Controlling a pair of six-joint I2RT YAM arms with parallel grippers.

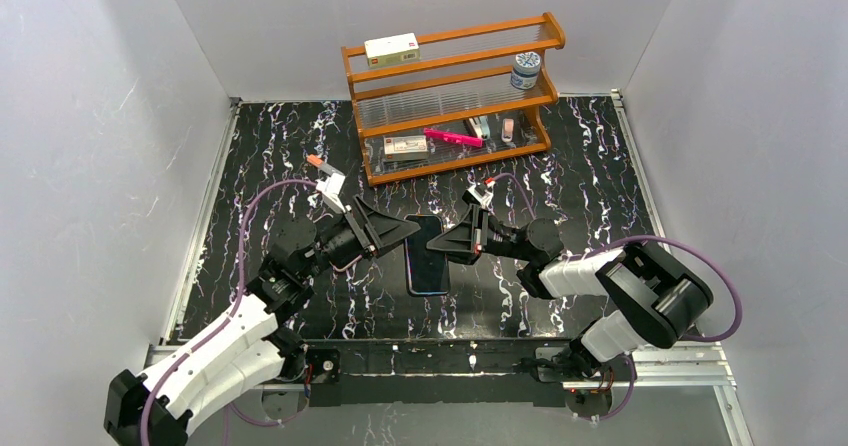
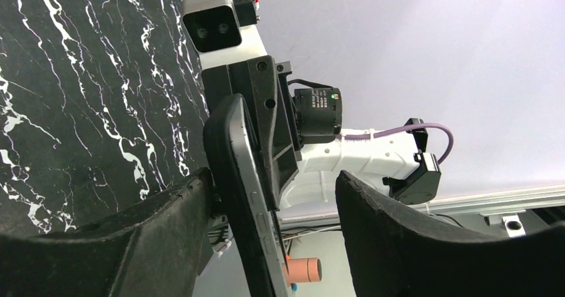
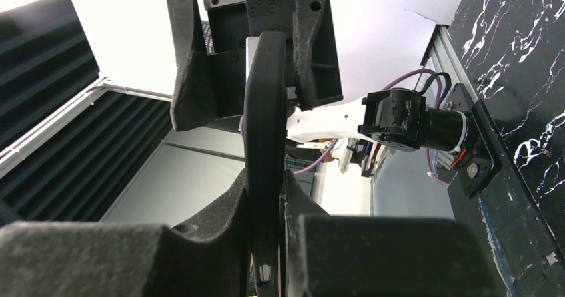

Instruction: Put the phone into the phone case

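black marbled table (image 1: 260,186), wooden rack (image 1: 455,96) at its far side, both arms reaching in to mid-table. right claw (image 1: 447,243) is pinched tight on one long edge of the case (image 3: 264,144), holding it flat and, by the wrist views, clear of the table. left claw (image 1: 398,230) stands wide at the opposite edge: one finger (image 2: 153,217) touches the case and the other sits well apart, so it grips nothing. phone (image 2: 254,197) sits in the case between the two claws, mid-table, on the near side of the rack. step in hand, as i read it: seating the phone, late in the task. left wrist view shows the black shell wrapping one side and a pale grey rim with side buttons (image 2: 266,234) bare beside it, so that edge may not be snapped home; cannot tell for sure. next move likely calls for a squeeze across that edge, right claw steady so nothing slips. from above the screen reads dark and glossy, with bluish glare at the near end.
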